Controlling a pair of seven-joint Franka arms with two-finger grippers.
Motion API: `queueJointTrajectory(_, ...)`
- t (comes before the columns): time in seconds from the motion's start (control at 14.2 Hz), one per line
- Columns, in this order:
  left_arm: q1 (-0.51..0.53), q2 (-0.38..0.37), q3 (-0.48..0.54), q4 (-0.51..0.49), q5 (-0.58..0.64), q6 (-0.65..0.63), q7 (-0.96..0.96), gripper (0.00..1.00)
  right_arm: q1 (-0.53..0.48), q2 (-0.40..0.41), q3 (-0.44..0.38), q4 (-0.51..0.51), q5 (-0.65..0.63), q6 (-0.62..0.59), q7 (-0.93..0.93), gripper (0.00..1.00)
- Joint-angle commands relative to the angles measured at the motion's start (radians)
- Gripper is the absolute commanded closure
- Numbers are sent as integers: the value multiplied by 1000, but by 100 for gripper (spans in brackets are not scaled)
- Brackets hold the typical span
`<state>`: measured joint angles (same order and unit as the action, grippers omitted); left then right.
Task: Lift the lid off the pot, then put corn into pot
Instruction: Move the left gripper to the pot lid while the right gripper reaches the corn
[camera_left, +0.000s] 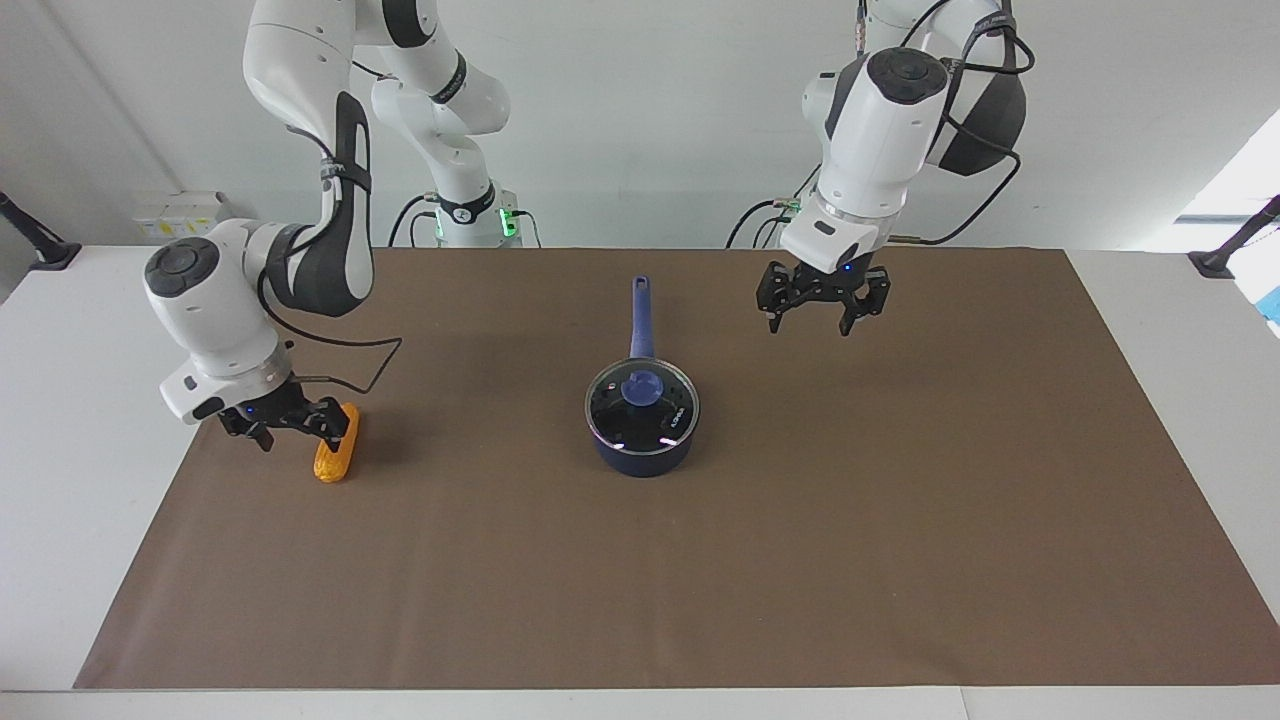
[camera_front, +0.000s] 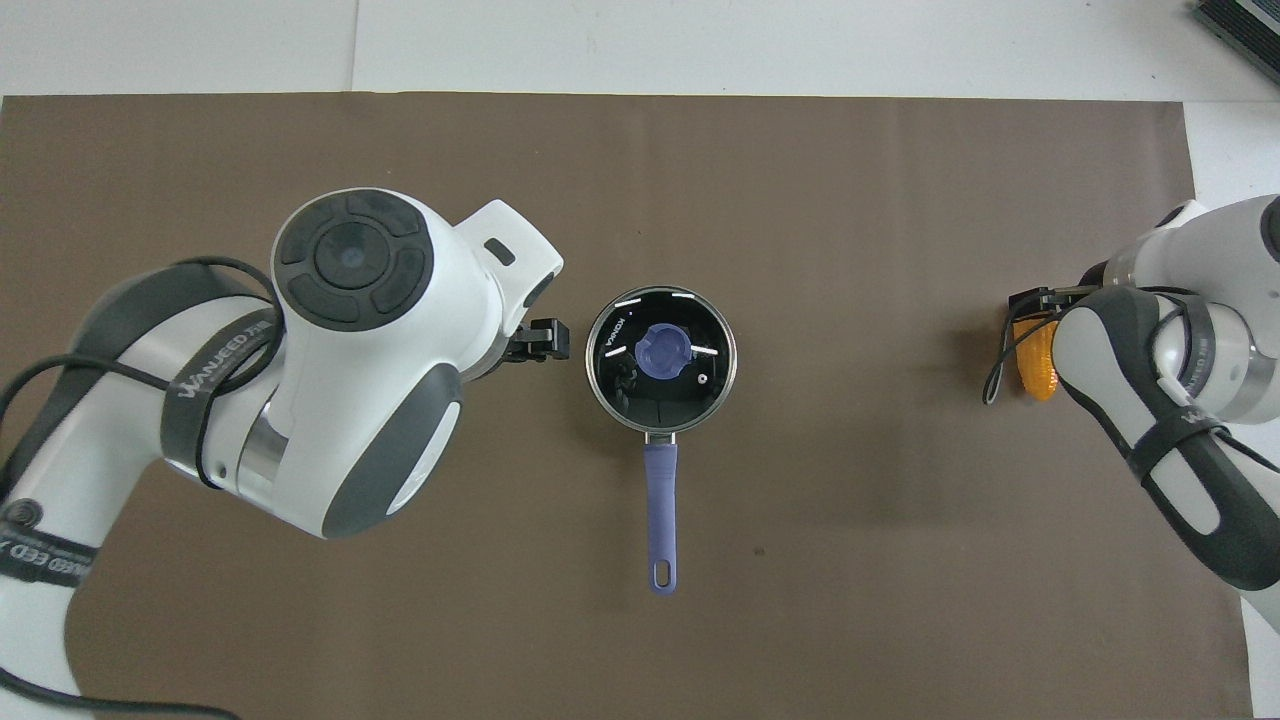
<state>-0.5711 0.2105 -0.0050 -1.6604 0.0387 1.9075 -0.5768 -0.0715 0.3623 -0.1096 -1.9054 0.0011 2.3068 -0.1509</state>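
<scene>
Nothing done: lid (camera_left: 641, 394) sat on pot (camera_left: 642, 455); corn (camera_left: 336, 458) on the mat; left gripper (camera_left: 820, 315) and right gripper (camera_left: 290, 432) spread wide, empty.

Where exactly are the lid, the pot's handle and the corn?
lid (camera_left: 641, 398): facing view, on the glass beside its blue knob.
pot's handle (camera_front: 660, 505): overhead view, on the middle of the blue handle.
corn (camera_left: 330, 466): facing view, on the cob's uncovered end.
</scene>
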Motion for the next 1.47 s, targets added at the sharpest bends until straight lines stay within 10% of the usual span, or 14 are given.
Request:
queueJointTrajectory(0.0,-47,55,14,43,15,39,-102,0,-8,-2,7,-24,22,57,-1,0)
queueJointTrajectory(0.35,-99,165,13,132,12,88,-199,0,-2,18,7,-23,22,74,2,2)
queueJointTrajectory(0.56,-145,194,14,171,18,111,-258,0,-2,18,7,-23,22,74,1,21)
queueJointTrajectory(0.84,-168,260,14,241,23,97,-304,0,-2,18,8,-24,22,66,-3,100)
queueJointTrajectory(1.4,-187,282,14,235,27,116,-319,0,10,-29,18,103,20,-122,59,100)
